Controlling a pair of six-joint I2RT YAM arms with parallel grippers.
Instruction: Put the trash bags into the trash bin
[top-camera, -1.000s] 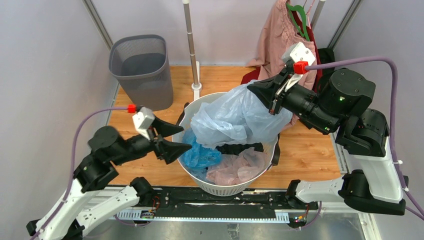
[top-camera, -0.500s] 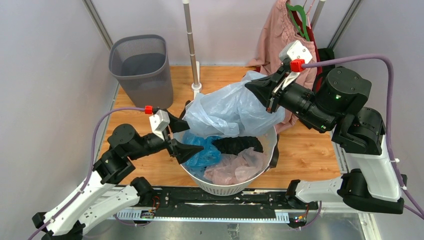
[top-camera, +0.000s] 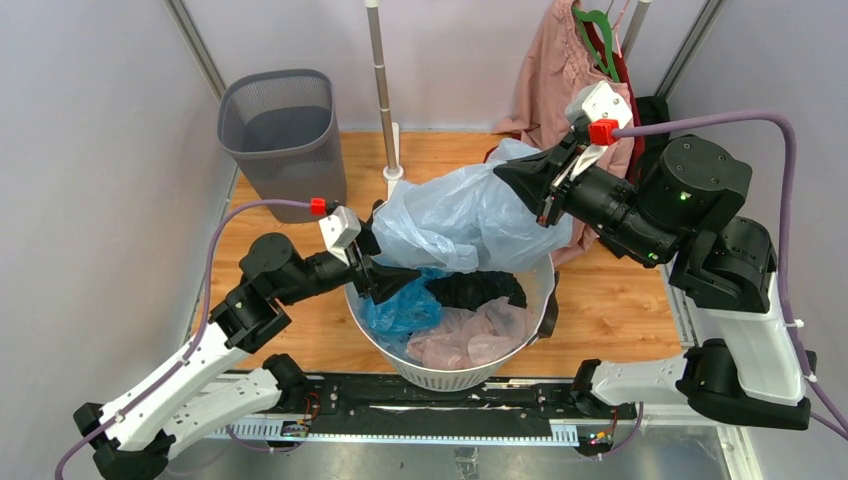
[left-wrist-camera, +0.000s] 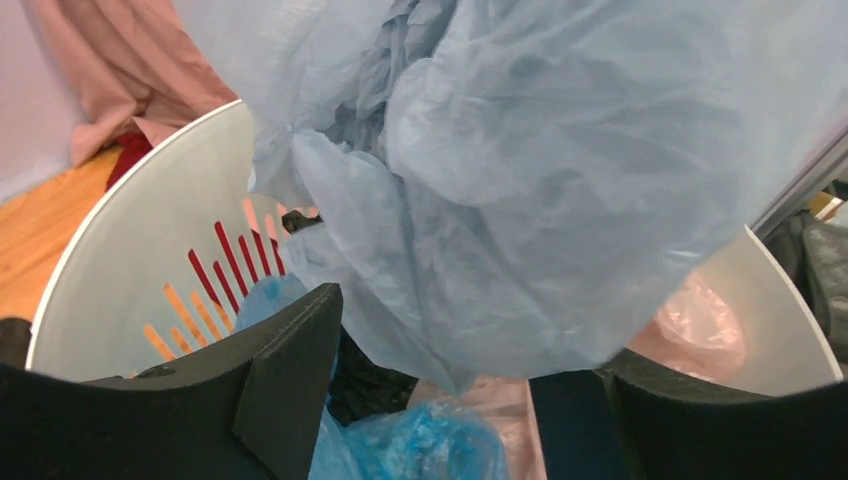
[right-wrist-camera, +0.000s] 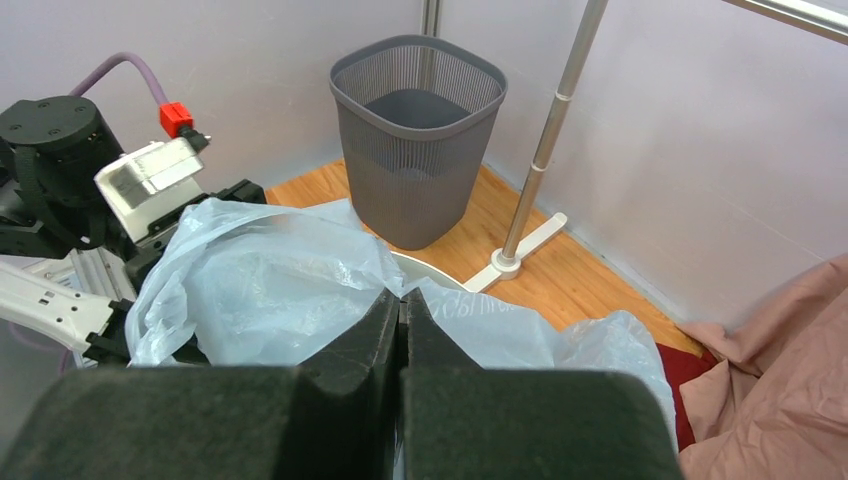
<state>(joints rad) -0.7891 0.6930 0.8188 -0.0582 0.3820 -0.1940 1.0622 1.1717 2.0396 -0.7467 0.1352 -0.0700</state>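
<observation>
Right gripper (top-camera: 545, 195) pinched shut on pale blue see-through crinkly plastic bag (top-camera: 460, 220), hung over round white slotted basket (top-camera: 452, 378). Left gripper (top-camera: 388, 262) wide, straddling bag's lower fold. Dark grey mesh bin (top-camera: 282, 140) far-left; left arm (top-camera: 250, 300) nearer.

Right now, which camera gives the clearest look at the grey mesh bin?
The right wrist view: the bin stands whole, rim to base, with nothing in front of it. The top view shows it too, smaller and from above, in the far left corner. The left wrist view misses it entirely.
</observation>
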